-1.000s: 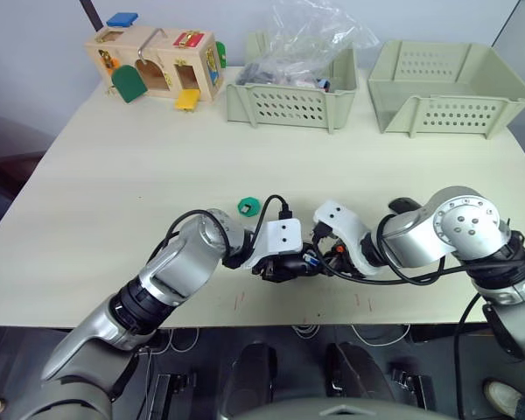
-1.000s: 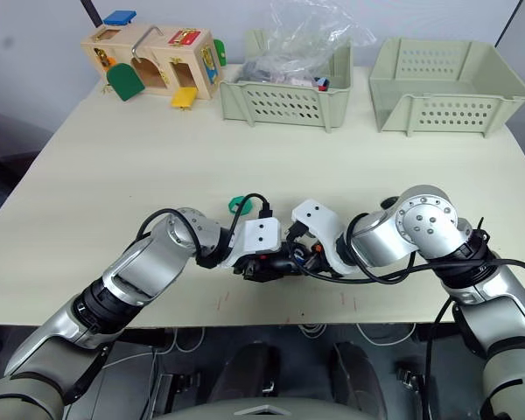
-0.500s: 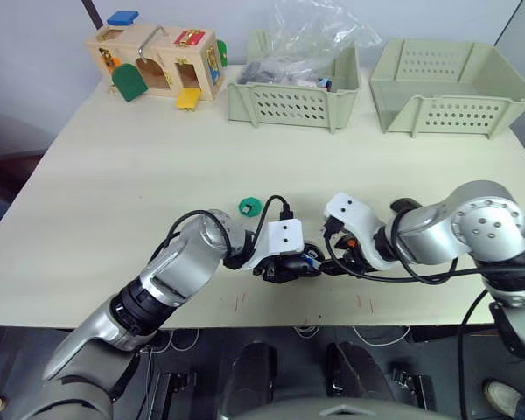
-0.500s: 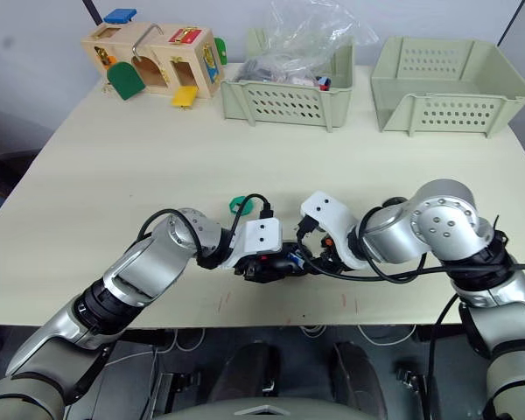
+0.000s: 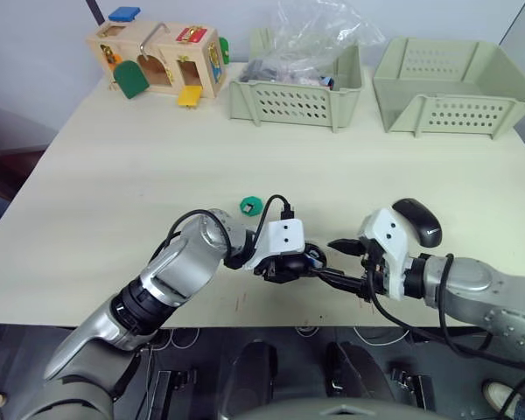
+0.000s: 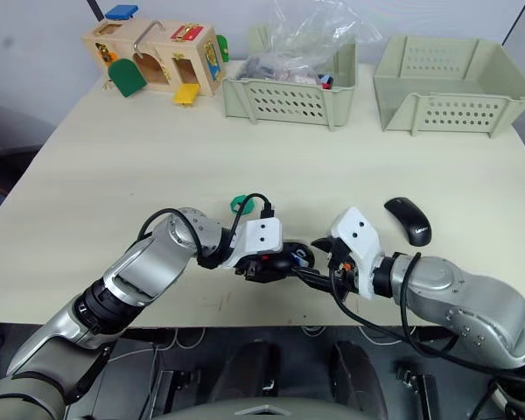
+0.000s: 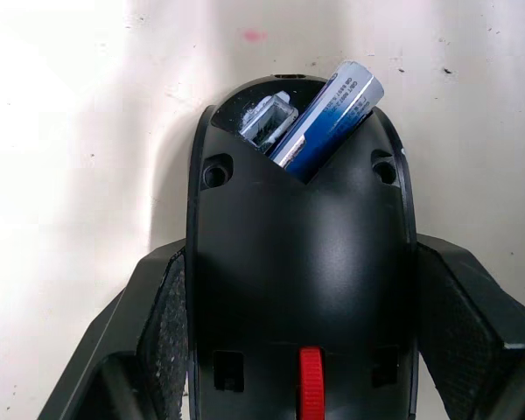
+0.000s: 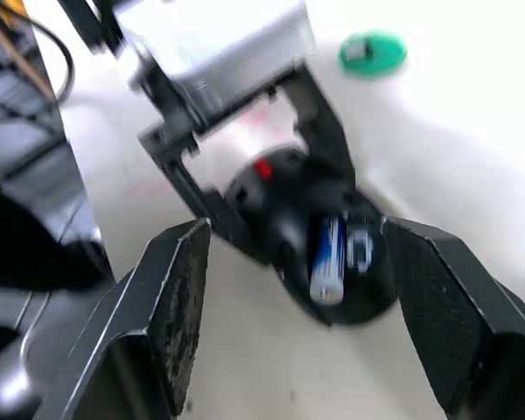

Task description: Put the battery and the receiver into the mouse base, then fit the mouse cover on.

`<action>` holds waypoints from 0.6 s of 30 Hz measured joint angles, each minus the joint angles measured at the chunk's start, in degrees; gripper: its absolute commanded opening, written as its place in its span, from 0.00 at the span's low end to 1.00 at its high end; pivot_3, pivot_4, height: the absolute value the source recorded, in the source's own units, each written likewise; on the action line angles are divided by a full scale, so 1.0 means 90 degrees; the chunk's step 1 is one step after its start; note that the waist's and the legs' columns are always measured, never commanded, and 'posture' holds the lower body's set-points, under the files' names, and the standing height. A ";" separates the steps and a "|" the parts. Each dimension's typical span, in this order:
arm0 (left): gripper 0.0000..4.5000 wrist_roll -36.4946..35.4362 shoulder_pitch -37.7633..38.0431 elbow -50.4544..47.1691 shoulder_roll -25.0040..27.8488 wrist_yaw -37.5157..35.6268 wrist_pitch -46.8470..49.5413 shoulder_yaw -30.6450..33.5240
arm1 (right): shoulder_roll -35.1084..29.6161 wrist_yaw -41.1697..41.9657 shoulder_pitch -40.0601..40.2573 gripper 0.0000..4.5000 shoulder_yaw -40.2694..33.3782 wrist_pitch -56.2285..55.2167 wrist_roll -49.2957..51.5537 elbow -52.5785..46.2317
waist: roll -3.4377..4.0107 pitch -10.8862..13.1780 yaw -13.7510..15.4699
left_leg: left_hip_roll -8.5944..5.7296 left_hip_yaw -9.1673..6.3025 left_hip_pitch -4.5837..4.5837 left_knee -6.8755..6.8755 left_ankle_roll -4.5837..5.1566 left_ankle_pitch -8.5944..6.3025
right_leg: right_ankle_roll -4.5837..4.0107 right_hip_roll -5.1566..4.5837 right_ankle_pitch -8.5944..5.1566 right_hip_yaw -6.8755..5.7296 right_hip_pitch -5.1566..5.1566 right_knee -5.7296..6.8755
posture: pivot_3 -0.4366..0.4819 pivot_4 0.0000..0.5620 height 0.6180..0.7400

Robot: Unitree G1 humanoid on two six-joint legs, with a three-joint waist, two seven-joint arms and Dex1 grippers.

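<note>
My left gripper (image 7: 302,350) is clamped on the mouse base (image 7: 302,271), one black finger pressed against each flank of the shell, and it holds the base down on the pale table (image 5: 140,175) near the front edge. In the open end of the base the battery (image 7: 330,118) lies tilted, its blue body slanting up out of the compartment with the whitish end outermost. Just beside it sits a small silver-grey piece, the receiver (image 7: 267,122), touching the battery's side. A red tab (image 7: 310,394) shows on the base close to my left wrist.

My right gripper (image 8: 293,289) stands spread wide with nothing between its fingers, hovering near the open end of the base and facing my left gripper.

The mouse cover (image 5: 417,220) lies on the table well off to my right, apart from both grippers. A flat green disc (image 5: 249,206) rests on the table just beyond my left wrist. Two green baskets (image 5: 455,87) and a wooden toy box (image 5: 157,57) stand along the far edge.
</note>
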 measured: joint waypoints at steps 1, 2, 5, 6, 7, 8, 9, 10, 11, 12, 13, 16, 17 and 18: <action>0.65 0.0002 0.0001 -0.0001 0.0000 0.0004 0.0000 -0.0001 | 0.0030 0.0065 0.0079 0.72 0.0032 -0.0174 -0.0161 0.0030 | 0.0000 0.0000 -0.0001 | 0.0000 -0.0001 0.0000 0.0000 0.0000 0.0000 | 0.0000 0.0000 0.0000 -0.0002 0.0001 0.0000 | 0.48 0.27 1.00; 0.65 0.0002 0.0000 0.0000 0.0000 0.0007 0.0004 -0.0004 | 0.0154 0.0194 0.0288 0.64 0.0122 -0.0625 -0.0586 0.0163 | 0.0000 0.0000 -0.0002 | 0.0000 0.0000 0.0001 0.0003 -0.0001 0.0000 | 0.0002 0.0000 -0.0002 -0.0001 0.0001 0.0002 | 0.48 0.27 1.00; 0.65 0.0002 0.0008 -0.0002 0.0004 0.0011 0.0012 -0.0001 | 0.0659 0.0592 0.0740 0.46 0.0303 -0.1644 -0.1289 0.0865 | -0.0001 -0.0001 -0.0005 | 0.0002 0.0000 0.0006 0.0007 -0.0001 0.0001 | -0.0004 0.0003 -0.0008 -0.0002 0.0005 0.0004 | 0.48 0.27 1.00; 0.65 0.0001 0.0008 -0.0003 0.0008 0.0010 0.0016 -0.0001 | 0.0801 0.0788 0.0868 0.34 0.0395 -0.2017 -0.1506 0.1124 | 0.0000 -0.0001 -0.0007 | 0.0002 0.0001 0.0006 0.0008 -0.0001 0.0001 | -0.0015 0.0003 -0.0015 0.0000 0.0004 0.0007 | 0.48 0.27 1.00; 0.65 0.0001 0.0008 -0.0005 0.0008 0.0009 0.0018 -0.0001 | 0.1014 0.0932 0.0965 0.25 0.0398 -0.2363 -0.1666 0.1316 | 0.0000 -0.0001 -0.0006 | 0.0002 0.0000 0.0007 0.0008 -0.0001 0.0001 | -0.0016 0.0003 -0.0015 -0.0001 0.0004 0.0008 | 0.48 0.27 1.00; 0.65 -0.0001 0.0008 -0.0007 0.0010 0.0009 0.0022 -0.0002 | 0.1309 0.1133 0.1103 0.08 0.0411 -0.2860 -0.1858 0.1589 | 0.0002 -0.0001 -0.0003 | 0.0002 0.0000 0.0007 0.0008 -0.0002 0.0001 | -0.0015 0.0004 -0.0013 -0.0001 0.0004 0.0012 | 0.48 0.27 1.00; 0.65 0.0000 0.0007 -0.0008 0.0008 0.0011 0.0024 -0.0004 | 0.1331 0.1253 0.1141 0.04 0.0418 -0.3084 -0.1958 0.1694 | 0.0002 -0.0001 -0.0004 | 0.0002 0.0001 0.0006 0.0008 -0.0002 0.0001 | -0.0014 0.0003 -0.0012 0.0001 0.0004 0.0012 | 0.48 0.27 1.00; 0.65 0.0000 0.0009 -0.0008 0.0008 0.0012 0.0024 -0.0004 | 0.1344 0.1293 0.1159 0.04 0.0416 -0.3168 -0.1984 0.1729 | 0.0002 -0.0001 -0.0004 | 0.0002 0.0001 0.0007 0.0008 -0.0002 0.0001 | -0.0014 0.0003 -0.0011 0.0001 0.0005 0.0011 | 0.48 0.27 1.00; 0.65 0.0000 0.0009 -0.0011 0.0005 0.0014 0.0033 -0.0007 | 0.1469 0.1422 0.1259 0.04 0.0400 -0.3476 -0.2106 0.1877 | 0.0001 -0.0001 -0.0001 | 0.0002 0.0000 0.0007 0.0009 -0.0002 0.0001 | -0.0014 0.0003 -0.0011 0.0000 0.0006 0.0011 | 0.48 0.27 1.00; 0.65 -0.0001 0.0012 -0.0015 0.0008 0.0011 0.0046 -0.0004 | 0.1633 0.1513 0.1385 0.04 0.0399 -0.3722 -0.2208 0.2024 | 0.0001 -0.0001 0.0001 | 0.0002 -0.0002 0.0008 0.0008 -0.0002 0.0001 | -0.0014 0.0004 -0.0011 -0.0002 0.0007 0.0012 | 0.48 0.27 1.00; 0.65 0.0000 0.0011 -0.0019 0.0009 0.0009 0.0053 -0.0002 | 0.1716 0.1558 0.1444 0.04 0.0431 -0.3802 -0.2248 0.2095 | 0.0004 -0.0001 -0.0003 | 0.0002 -0.0001 0.0008 0.0008 -0.0002 0.0001 | -0.0015 0.0004 -0.0011 -0.0001 0.0006 0.0013 | 0.48 0.27 1.00; 0.65 0.0001 0.0011 -0.0020 0.0011 0.0019 0.0073 -0.0004 | 0.1917 0.1676 0.1507 0.04 0.0479 -0.4007 -0.2470 0.2231 | 0.0008 0.0000 -0.0009 | 0.0002 0.0003 0.0013 0.0011 -0.0003 0.0002 | -0.0020 0.0004 -0.0012 0.0005 0.0007 0.0019 | 0.48 0.27 1.00; 0.65 0.0002 0.0011 -0.0020 0.0010 0.0027 0.0077 -0.0004 | 0.2019 0.1703 0.1483 0.04 0.0480 -0.4086 -0.2562 0.2267 | 0.0008 0.0000 -0.0009 | 0.0002 0.0003 0.0015 0.0013 -0.0004 0.0003 | -0.0022 0.0003 -0.0014 0.0004 0.0007 0.0023 | 0.48 0.27 1.00; 0.65 0.0002 0.0011 -0.0020 0.0010 0.0030 0.0080 -0.0005 | 0.2043 0.1715 0.1468 0.04 0.0487 -0.4109 -0.2616 0.2277 | 0.0008 0.0000 -0.0008 | 0.0002 0.0004 0.0018 0.0014 -0.0005 0.0003 | -0.0023 0.0003 -0.0015 0.0006 0.0007 0.0028 | 0.48 0.27 1.00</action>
